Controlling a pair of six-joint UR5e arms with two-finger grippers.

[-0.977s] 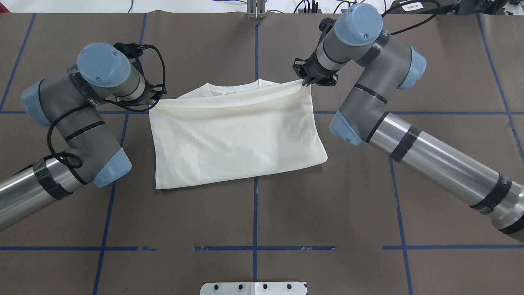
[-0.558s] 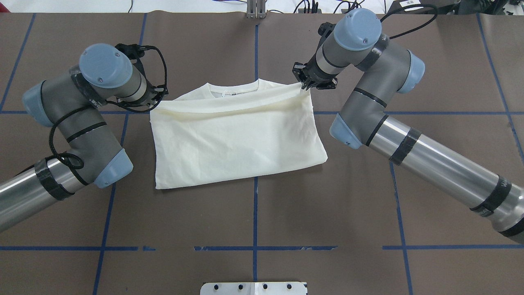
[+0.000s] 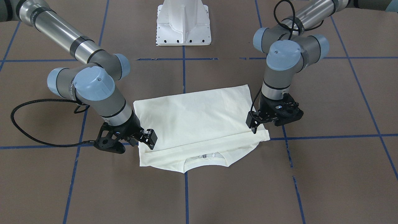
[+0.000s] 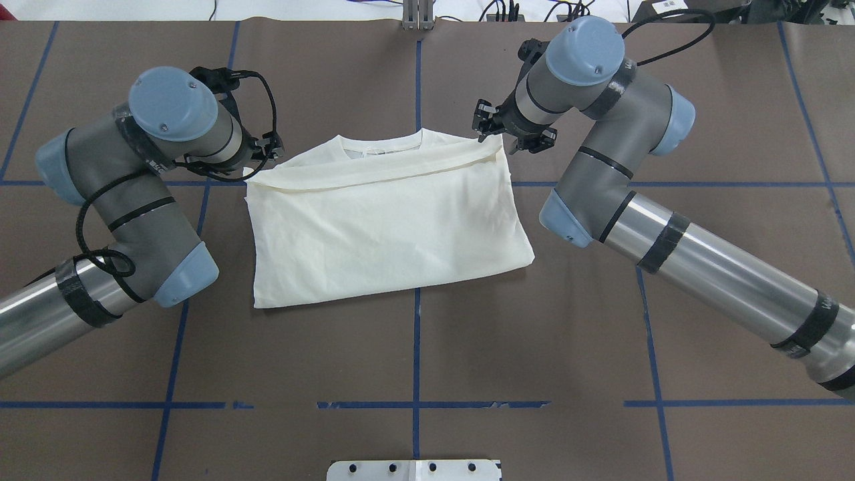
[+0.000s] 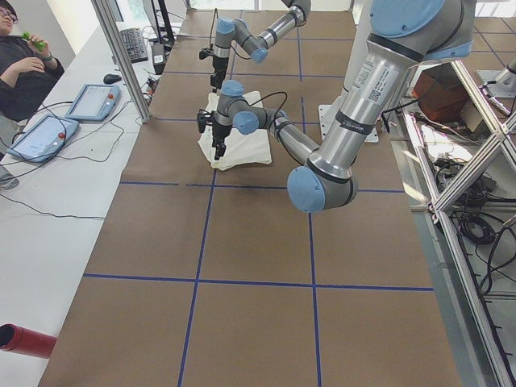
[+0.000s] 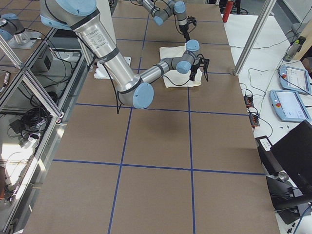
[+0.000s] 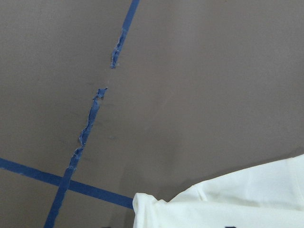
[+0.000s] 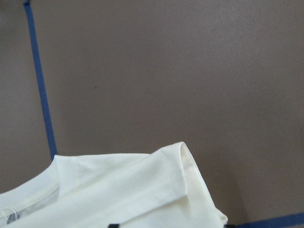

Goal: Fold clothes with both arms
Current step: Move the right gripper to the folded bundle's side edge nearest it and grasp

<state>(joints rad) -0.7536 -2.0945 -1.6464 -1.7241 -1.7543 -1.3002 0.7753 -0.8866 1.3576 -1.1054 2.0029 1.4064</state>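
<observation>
Left arm (image 4: pixel 137 200), right arm (image 4: pixel 701 260): grey-silver tubes, light-blue caps (image 4: pixel 172 103), black cables (image 4: pixel 79 224).

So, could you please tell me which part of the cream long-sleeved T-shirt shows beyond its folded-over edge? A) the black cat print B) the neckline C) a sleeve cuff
B: the neckline peeks out past the folded edge of the cream T-shirt; no cuff or print shows.

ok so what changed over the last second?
The left claw and right claw shifted slightly and appear to have let go of the T-shirt's folded-over edge, which was held raised and now lies flat. The rest of the shirt stayed put.
</observation>
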